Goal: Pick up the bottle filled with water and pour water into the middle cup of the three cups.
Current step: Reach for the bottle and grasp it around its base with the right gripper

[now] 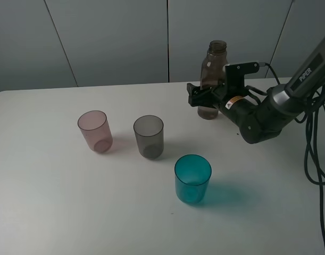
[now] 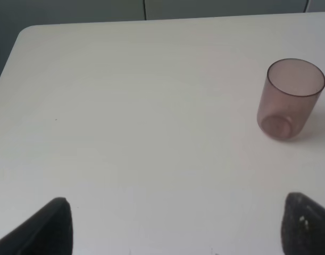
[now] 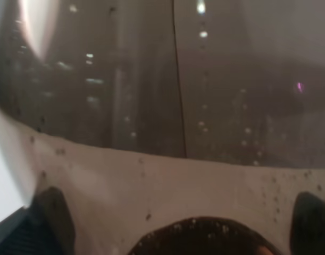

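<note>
The bottle [image 1: 214, 66] stands upright on the white table [image 1: 56, 212], behind the middle cup [image 1: 148, 137] and off to its right in the high view, well apart from it. Its threaded neck is bare of any cap, and its smoky-brown wall is see-through.

The right gripper [image 1: 205, 97] reaches in low from the right and sits around the bottle's lower body, one jaw on each side, spread wide. In the right wrist view the bottle [image 3: 178, 79] fills nearly the whole picture, its wall speckled with small droplets, and the dark fingertips [image 3: 51, 215] show only at the two lower corners (whether the pads actually press on the plastic cannot be told). The bottle's base rests on the table.

The middle cup stands upright, mouth up. The pink cup [image 1: 95, 131] is to its left, near but not touching, about level with it. The teal-blue cup [image 1: 192, 178] is in front of the middle cup and to its right, also apart from it, casting a bluish shadow.

The left gripper [image 2: 178, 228] is out of the high view; its own wrist camera shows the two dark fingertips [image 2: 50, 228] far apart over bare table, holding nothing, with the pink cup [image 2: 290, 99] beyond them.
</note>
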Controlling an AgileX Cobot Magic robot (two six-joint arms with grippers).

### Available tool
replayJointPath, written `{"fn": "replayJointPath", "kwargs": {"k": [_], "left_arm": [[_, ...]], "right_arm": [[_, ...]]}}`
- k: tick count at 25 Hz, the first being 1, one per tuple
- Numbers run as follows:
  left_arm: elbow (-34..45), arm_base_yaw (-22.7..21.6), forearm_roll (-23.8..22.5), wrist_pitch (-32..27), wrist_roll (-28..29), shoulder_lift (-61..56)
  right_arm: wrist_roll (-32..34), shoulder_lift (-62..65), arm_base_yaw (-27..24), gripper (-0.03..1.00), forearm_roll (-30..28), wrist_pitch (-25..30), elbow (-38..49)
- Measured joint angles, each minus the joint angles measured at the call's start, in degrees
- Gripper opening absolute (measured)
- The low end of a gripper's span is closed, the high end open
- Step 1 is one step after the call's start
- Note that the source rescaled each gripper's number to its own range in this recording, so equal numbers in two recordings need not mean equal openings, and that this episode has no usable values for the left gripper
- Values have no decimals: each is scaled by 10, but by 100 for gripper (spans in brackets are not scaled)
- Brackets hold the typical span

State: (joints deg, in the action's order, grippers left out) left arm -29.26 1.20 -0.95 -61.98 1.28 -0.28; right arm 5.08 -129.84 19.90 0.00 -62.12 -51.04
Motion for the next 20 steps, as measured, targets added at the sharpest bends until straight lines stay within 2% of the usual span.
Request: {"fn": "replayJointPath", "kwargs": {"k": [20], "left_arm": [[0, 0, 0, 0, 0, 0]], "right_arm": [[-26, -7, -1, 100, -6, -6, -6]]}}
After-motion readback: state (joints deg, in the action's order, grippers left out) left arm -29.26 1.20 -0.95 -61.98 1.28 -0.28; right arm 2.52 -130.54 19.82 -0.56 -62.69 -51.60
